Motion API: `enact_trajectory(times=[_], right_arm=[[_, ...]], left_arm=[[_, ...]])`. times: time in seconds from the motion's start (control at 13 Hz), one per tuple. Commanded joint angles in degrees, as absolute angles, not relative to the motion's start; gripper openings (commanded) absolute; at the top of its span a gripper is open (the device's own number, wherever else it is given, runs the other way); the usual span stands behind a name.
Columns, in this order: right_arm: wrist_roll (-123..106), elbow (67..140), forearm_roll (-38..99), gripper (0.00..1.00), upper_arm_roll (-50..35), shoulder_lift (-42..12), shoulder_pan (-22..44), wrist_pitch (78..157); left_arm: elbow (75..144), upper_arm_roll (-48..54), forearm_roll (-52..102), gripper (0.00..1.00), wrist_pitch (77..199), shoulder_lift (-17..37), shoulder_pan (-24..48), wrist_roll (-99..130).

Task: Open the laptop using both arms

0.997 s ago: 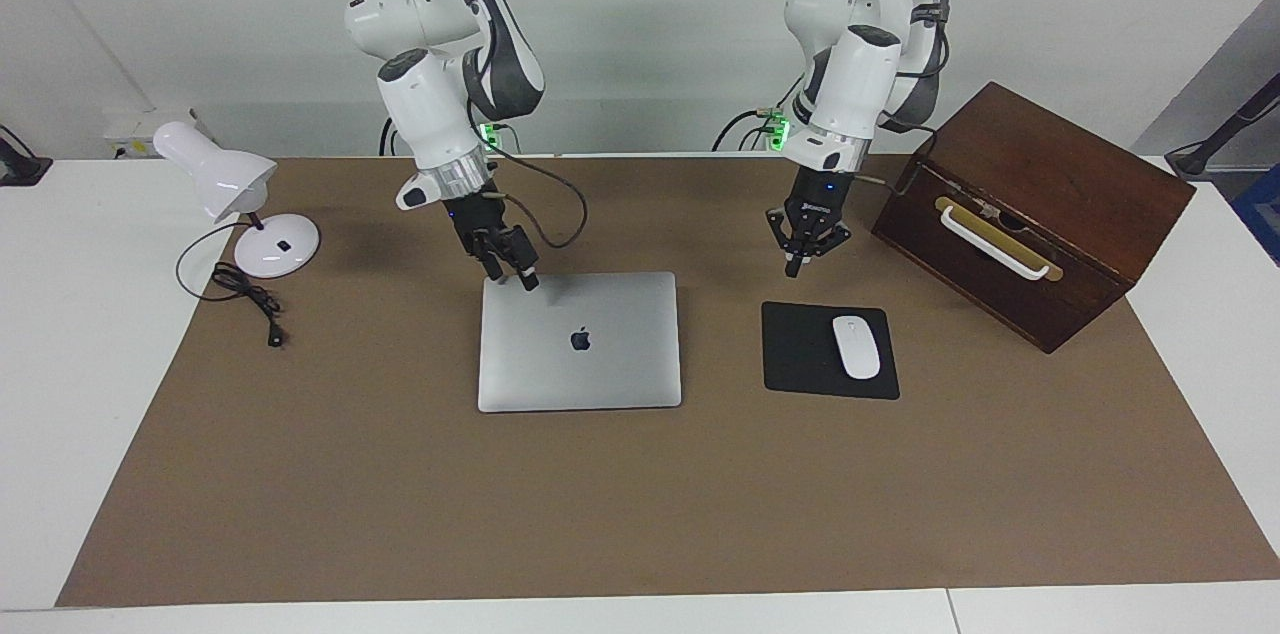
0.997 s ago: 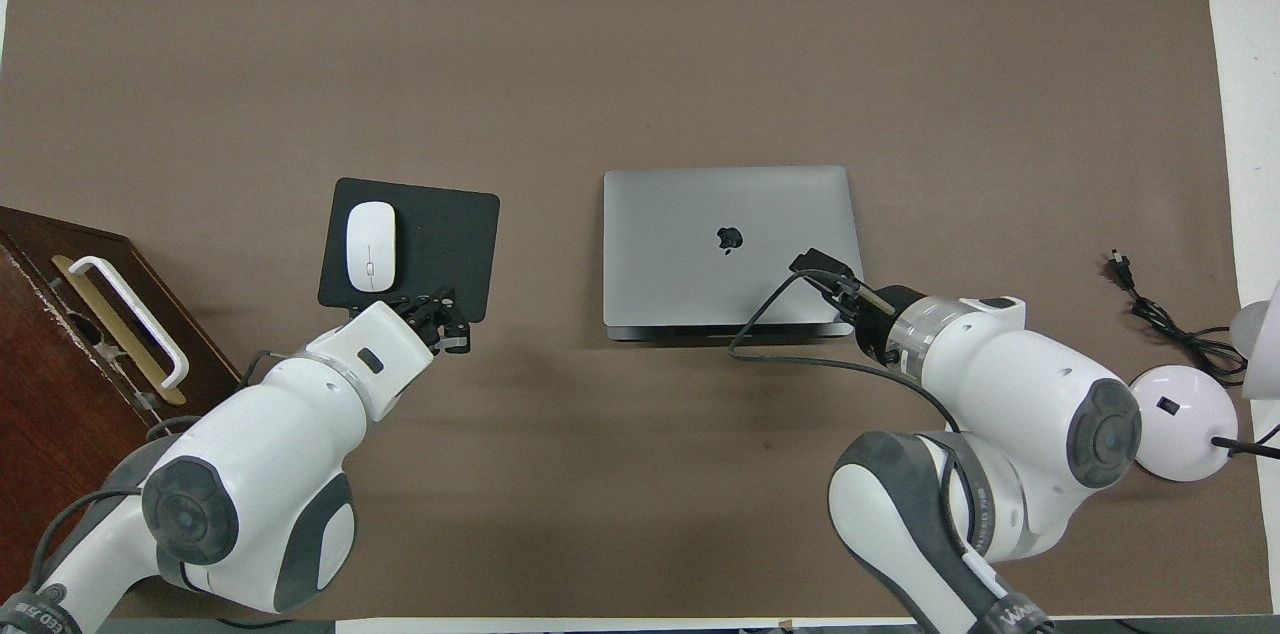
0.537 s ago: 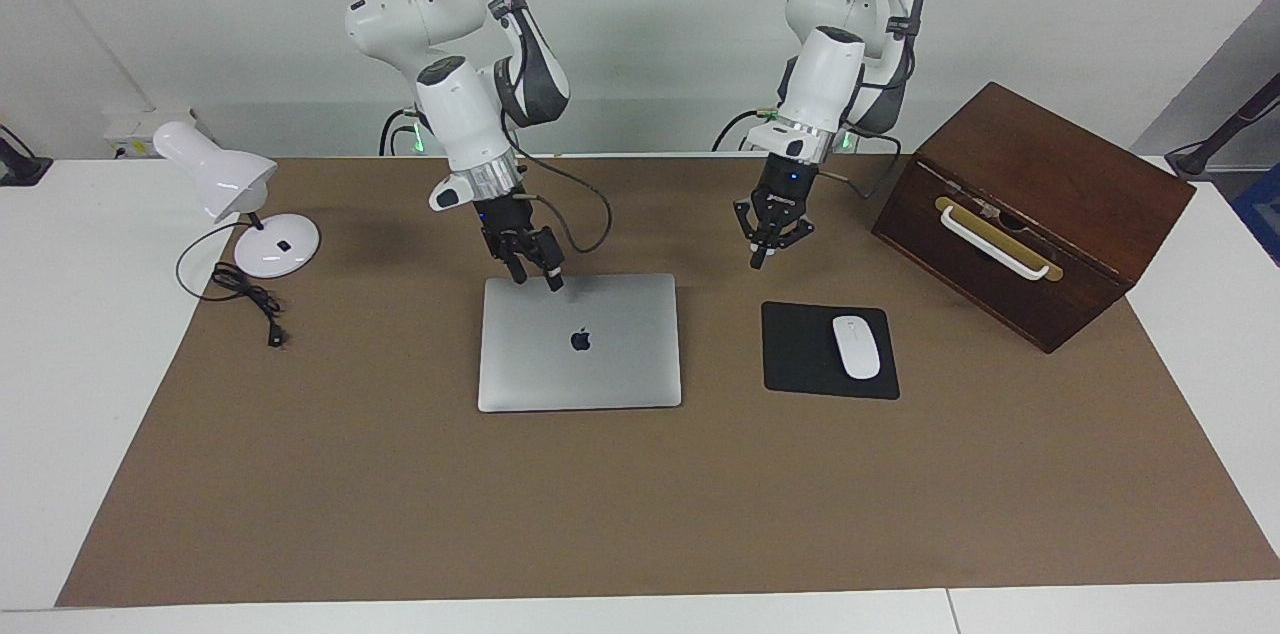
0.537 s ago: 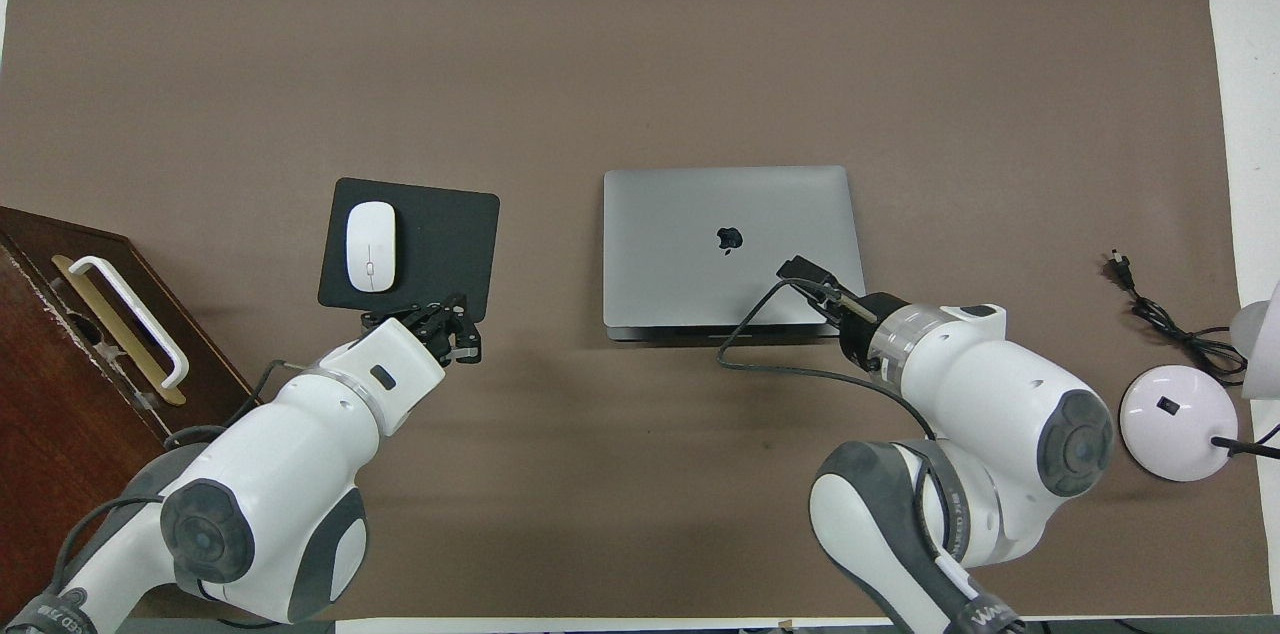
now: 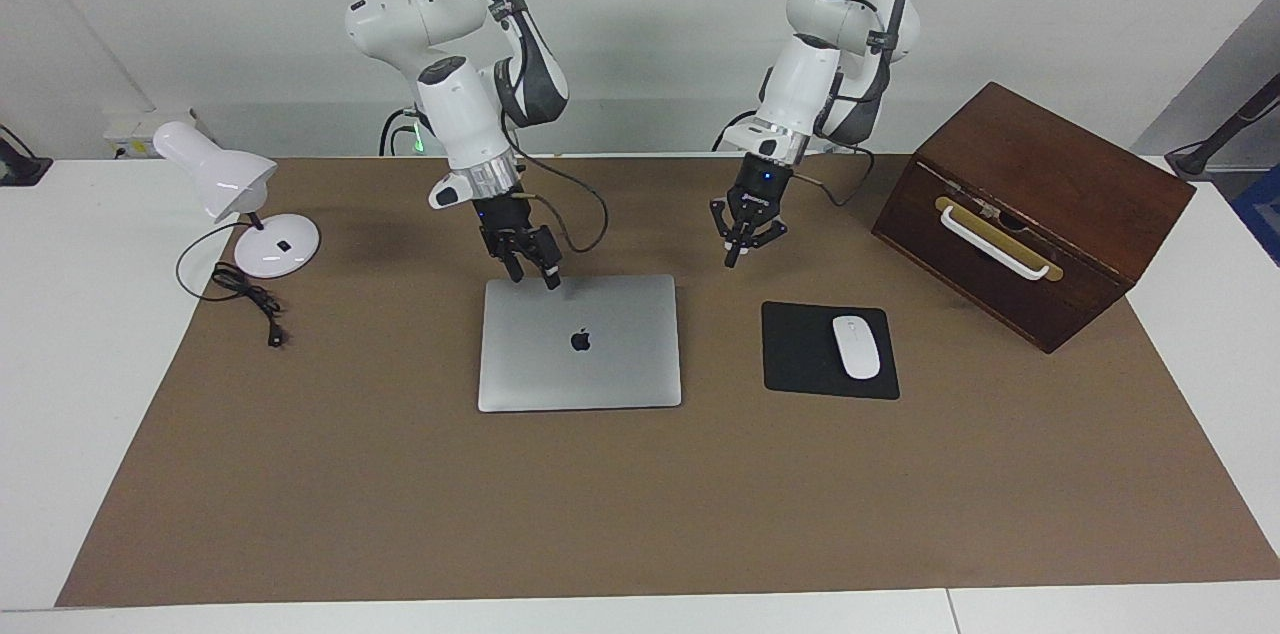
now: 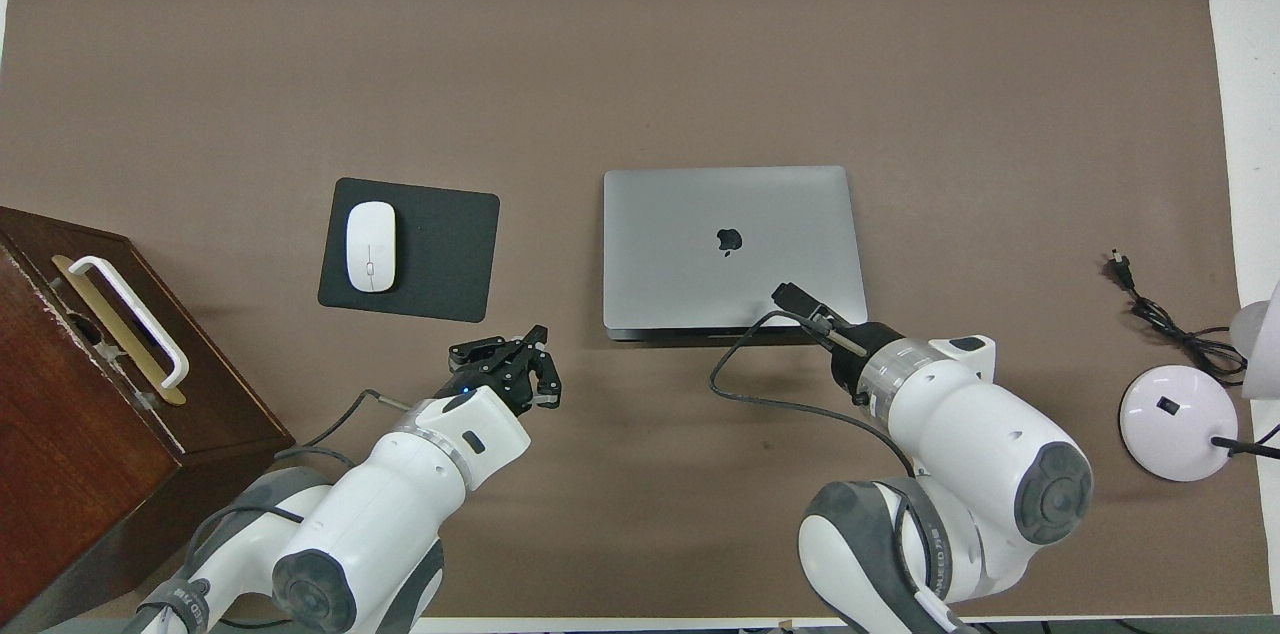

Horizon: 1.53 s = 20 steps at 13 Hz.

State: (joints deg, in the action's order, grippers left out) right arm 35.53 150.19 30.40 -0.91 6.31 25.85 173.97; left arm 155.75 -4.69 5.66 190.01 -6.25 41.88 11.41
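- We see the laptop point(image 5: 580, 342) lying shut and flat on the brown mat point(image 5: 640, 514) that covers the middle of the counter point(image 5: 60, 364), its logo facing up.
- Our right tool point(image 5: 530, 274) is over the laptop's edge nearest the robots, at the corner toward the right arm's end of the counter. Its fingers point down at the lid and stand open; we cannot tell whether they touch it. It holds nothing that we can see.
- Our left tool point(image 5: 738, 249) hangs over bare mat, between the laptop and the mouse pad point(image 5: 800, 354) and nearer to the robots than both. Its fingers seem drawn close together with nothing between them, though we cannot be sure.
- A white mouse point(image 5: 856, 346) lies on the mouse pad, beside the laptop toward the left arm's end.
- A dark wooden box point(image 5: 1030, 209) with a white handle stands at the left arm's end.
- A white desk lamp point(image 5: 235, 199) with its loose cable point(image 5: 245, 299) sits at the right arm's end.
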Motion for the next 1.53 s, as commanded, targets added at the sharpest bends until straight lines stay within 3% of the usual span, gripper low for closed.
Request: enact_trajectory(times=[0.0,0.54,1.46], right_arm=[[33.7,152.0,31.7,1.0,-1.0,8.3,25.8,174.9],[34.5,154.4,31.7,1.0,-1.2,10.4,26.2,175.4],[34.2,159.6,31.7,1.0,-1.5,13.4,27.4,179.6]], left_arm=[[156.5,-5.5,6.5,0.0,191.4,-6.3,43.2,11.5],[155.7,-5.5,6.5,0.0,200.7,0.5,46.1,11.4],[147.2,-5.8,5.9,0.0,200.7,11.2,49.7,8.6]])
